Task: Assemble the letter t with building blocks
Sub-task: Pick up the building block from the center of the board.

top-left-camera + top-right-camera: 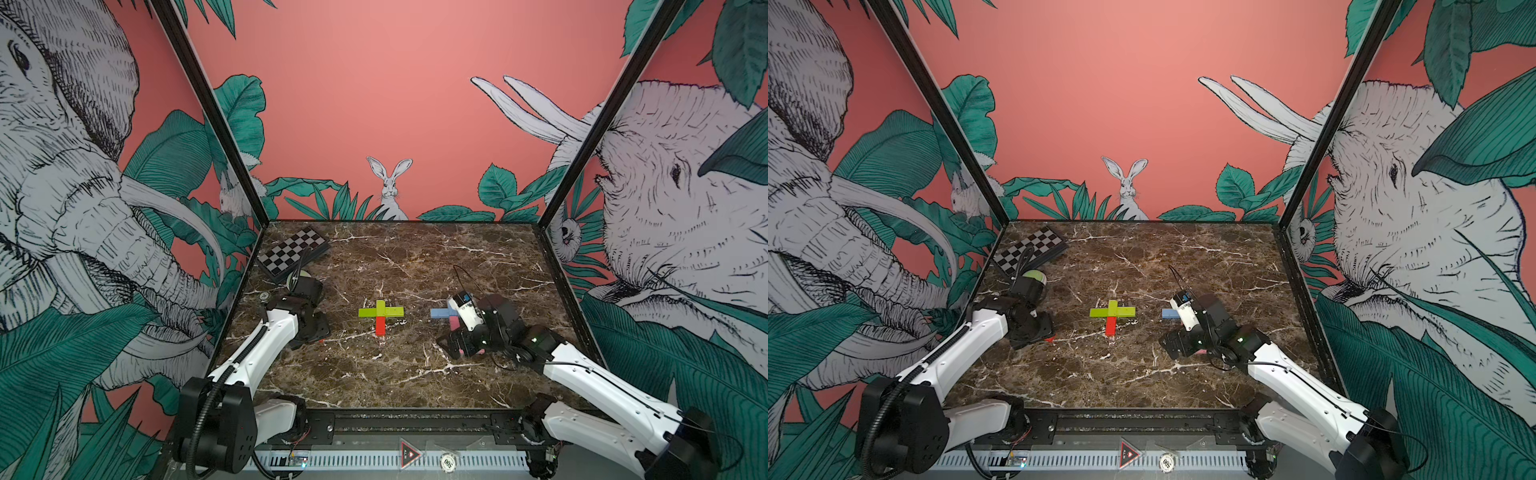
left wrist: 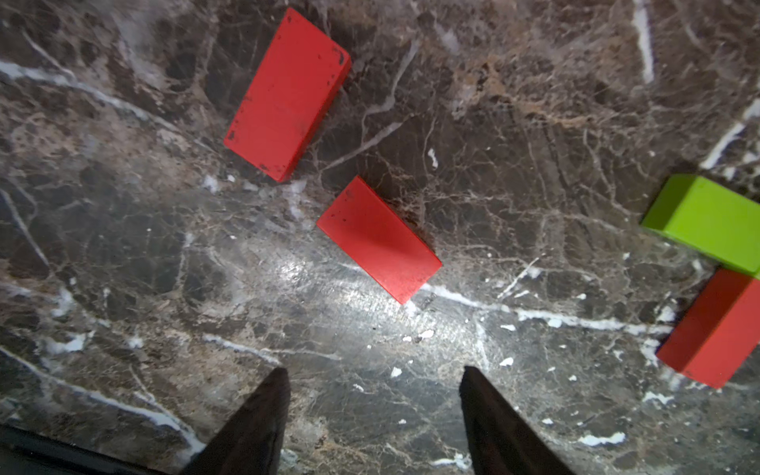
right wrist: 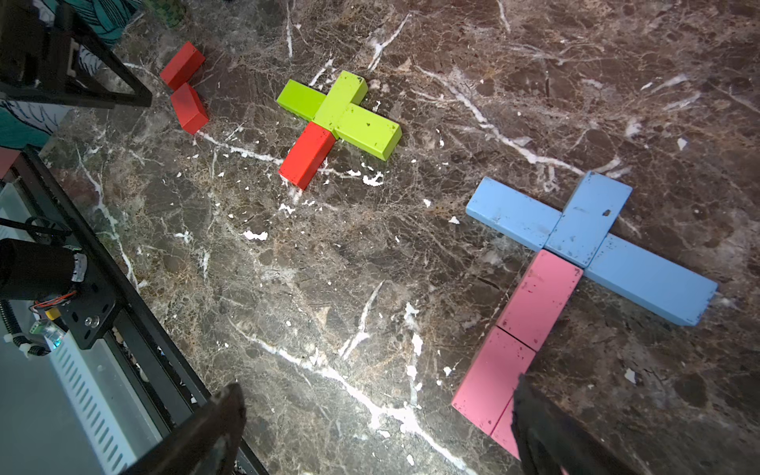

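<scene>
Lime green blocks (image 1: 381,311) form a cross with a red block (image 1: 379,326) as stem, mid marble table (image 1: 415,374). A light blue cross (image 3: 588,222) with a pink stem (image 3: 538,300) lies beside the right gripper (image 3: 377,382), whose jaws gape wide and empty. Two red blocks (image 2: 288,94) lie just ahead of the left gripper (image 2: 374,370), jaws apart, holding nothing.

Desk (image 1: 415,266): dark brown marble pattern, white veins. Back wall (image 1: 374,104) salmon pink, printed rabbit (image 1: 390,187) and green leaves (image 1: 496,189); elephants (image 1: 75,199) on side walls (image 1: 681,62); black corner posts (image 1: 217,124)
</scene>
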`<action>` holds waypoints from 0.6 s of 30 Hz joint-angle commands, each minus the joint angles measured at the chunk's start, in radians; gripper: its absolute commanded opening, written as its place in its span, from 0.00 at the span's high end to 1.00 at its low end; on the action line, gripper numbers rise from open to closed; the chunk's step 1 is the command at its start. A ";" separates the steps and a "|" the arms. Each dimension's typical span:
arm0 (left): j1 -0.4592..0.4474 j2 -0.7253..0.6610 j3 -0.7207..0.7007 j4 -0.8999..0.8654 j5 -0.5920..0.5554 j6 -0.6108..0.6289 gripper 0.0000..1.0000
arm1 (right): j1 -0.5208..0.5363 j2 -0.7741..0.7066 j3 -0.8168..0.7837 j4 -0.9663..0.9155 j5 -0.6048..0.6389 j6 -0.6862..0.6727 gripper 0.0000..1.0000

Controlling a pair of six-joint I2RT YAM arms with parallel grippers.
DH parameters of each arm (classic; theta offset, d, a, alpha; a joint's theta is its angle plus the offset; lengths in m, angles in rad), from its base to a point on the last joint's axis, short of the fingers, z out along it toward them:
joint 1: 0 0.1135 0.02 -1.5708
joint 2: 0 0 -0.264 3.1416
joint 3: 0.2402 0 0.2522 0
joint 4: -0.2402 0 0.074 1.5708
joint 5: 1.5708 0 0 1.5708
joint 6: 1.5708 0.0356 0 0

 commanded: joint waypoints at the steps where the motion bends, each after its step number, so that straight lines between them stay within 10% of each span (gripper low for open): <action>1: 0.016 0.024 -0.021 0.054 0.036 -0.007 0.34 | -0.001 -0.010 -0.018 0.019 -0.013 -0.008 0.02; 18: 0.033 0.163 -0.031 0.157 0.028 0.017 0.41 | -0.001 0.001 -0.009 0.024 -0.026 -0.002 0.02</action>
